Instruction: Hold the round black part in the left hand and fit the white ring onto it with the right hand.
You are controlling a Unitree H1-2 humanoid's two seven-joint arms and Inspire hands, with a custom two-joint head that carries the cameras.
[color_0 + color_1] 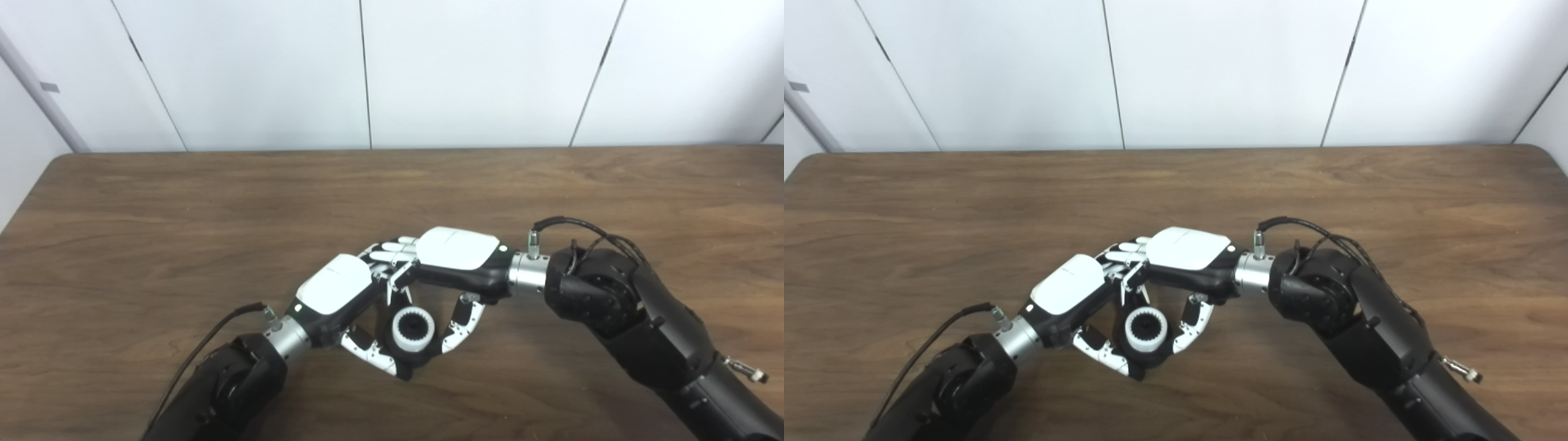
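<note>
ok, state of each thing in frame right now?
left robot hand: shut on the black part
black part: held above the table, mostly hidden
white ring: sits against the black part, toothed bore facing the camera
right robot hand: closed around the ring
table: bare wood

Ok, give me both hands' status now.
Left hand: shut on the round black part.
Right hand: fingers closed around the white ring, which sits on that part.
</note>
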